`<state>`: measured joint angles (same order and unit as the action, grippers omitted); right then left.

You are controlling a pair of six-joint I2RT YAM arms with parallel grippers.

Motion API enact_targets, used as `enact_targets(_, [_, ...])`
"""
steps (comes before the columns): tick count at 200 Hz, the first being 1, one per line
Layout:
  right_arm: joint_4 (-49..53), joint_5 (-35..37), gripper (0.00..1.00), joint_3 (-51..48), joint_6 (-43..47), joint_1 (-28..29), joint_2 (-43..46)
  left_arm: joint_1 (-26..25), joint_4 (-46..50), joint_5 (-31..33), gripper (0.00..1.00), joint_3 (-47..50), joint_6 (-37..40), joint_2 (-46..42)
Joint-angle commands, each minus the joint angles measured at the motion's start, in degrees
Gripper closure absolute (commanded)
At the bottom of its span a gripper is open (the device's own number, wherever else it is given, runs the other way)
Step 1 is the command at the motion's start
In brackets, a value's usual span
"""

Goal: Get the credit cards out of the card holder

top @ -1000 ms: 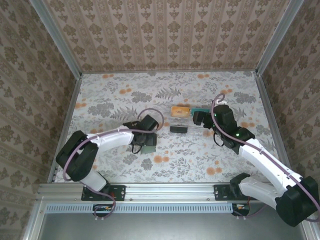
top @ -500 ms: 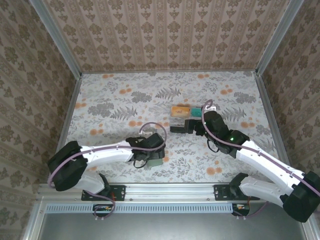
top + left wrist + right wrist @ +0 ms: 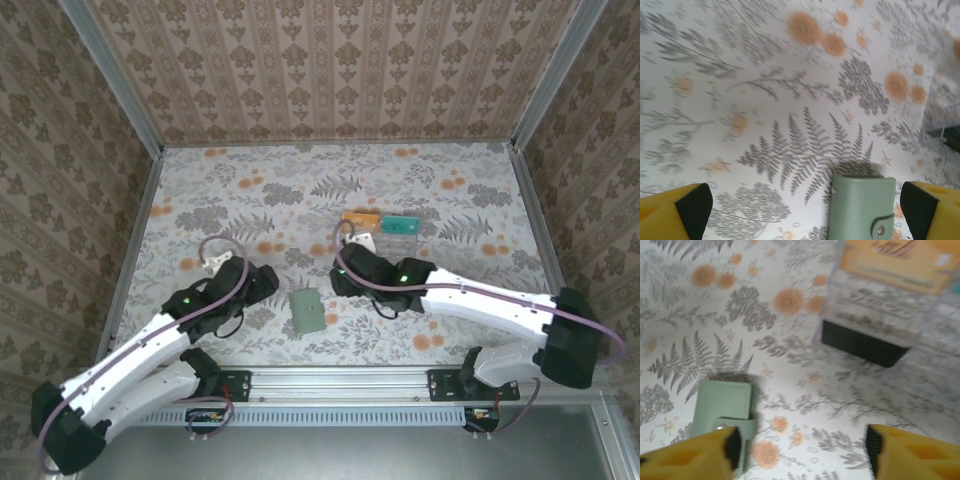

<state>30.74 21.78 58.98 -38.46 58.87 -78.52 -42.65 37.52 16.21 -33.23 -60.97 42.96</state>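
The card holder (image 3: 306,310) lies flat and closed on the table, dull green with its snap tab fastened. It sits between the two arms. My left gripper (image 3: 263,283) is just left of it, open and empty. In the left wrist view the card holder (image 3: 862,207) lies close to the right fingertip (image 3: 918,206), apart from it. My right gripper (image 3: 338,277) hovers up and to the right of it, jaws apart with nothing between them. Its left fingertip (image 3: 733,447) hangs over the holder's tab (image 3: 735,426). A tan-orange credit card (image 3: 362,219) and a teal one (image 3: 403,224) lie in the clear tray.
The clear compartment tray (image 3: 900,320) stands behind the right gripper, with a black block (image 3: 864,345) along its near side. Patterned walls close in the table on three sides. Open floral tabletop spreads to the left and to the far side.
My left gripper has opened and drawn back to the left, leaving the card holder uncovered on the table. My right arm has swung from the tray leftward to the holder, its jaws narrowing.
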Motion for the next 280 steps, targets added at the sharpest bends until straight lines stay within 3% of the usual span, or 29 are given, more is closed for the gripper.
enact_targets(1, [3.7,1.4,0.50,4.8,-2.8,3.6,-6.9,5.4,6.1,-3.1,0.00,1.8,5.1,-5.1])
enact_targets(16, [3.6,-0.3,0.60,7.6,-3.5,5.2,-11.8,8.8,7.6,-5.8,0.00,2.7,6.0,-7.7])
enact_targets(39, [4.5,-1.7,0.60,12.5,-3.2,7.7,-19.1,11.6,9.1,-7.9,0.00,4.0,6.9,-10.5])
enact_targets(80, [6.1,-5.1,0.59,18.4,-3.0,8.7,-28.0,12.3,11.5,-8.5,0.00,4.3,7.5,-12.4])
enact_targets(203, [8.6,-4.7,0.57,20.2,-2.2,8.7,-35.4,12.4,14.1,-10.2,0.00,6.0,5.9,-17.3])
enact_targets(223, [7.4,-4.6,0.61,18.9,-2.1,8.7,-35.1,12.4,13.3,-11.3,0.00,5.8,6.8,-17.3])
enact_targets(238, [7.0,-4.5,0.74,18.3,-2.1,8.7,-35.0,12.4,12.4,-12.5,0.00,5.7,7.2,-17.2])
enact_targets(280, [5.9,-3.8,0.92,16.8,-3.0,8.7,-32.9,12.4,8.2,-16.5,0.02,6.1,7.9,-15.5])
